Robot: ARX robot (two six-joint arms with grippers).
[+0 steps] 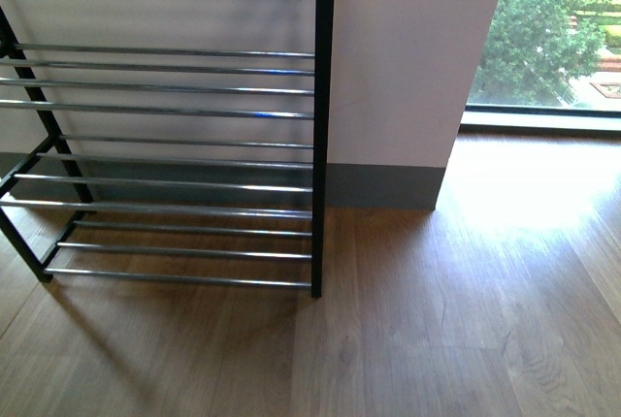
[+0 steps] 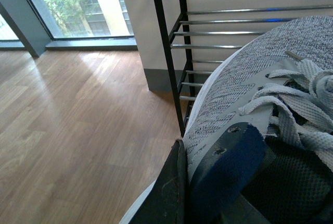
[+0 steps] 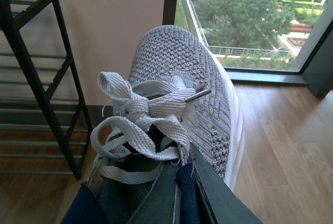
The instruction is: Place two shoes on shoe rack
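Being light, pliant mesh, each is judged best pinched at the padded collar—where the left end effector (image 2: 208,200) is clamped on the left-held shoe (image 2: 244,78), lower right of frame, and the right end effector (image 3: 188,195) on the right-held shoe (image 3: 182,73), mid-frame.

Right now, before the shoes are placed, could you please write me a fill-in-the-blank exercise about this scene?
1. The rack holds ___ shoes.
2. The left gripper is ___ on one shoe.
3. The right gripper holds the other shoe, whose pale flat ___ form loops.
4. The floor is made of ___.

Missing words: no; shut; laces; wood.
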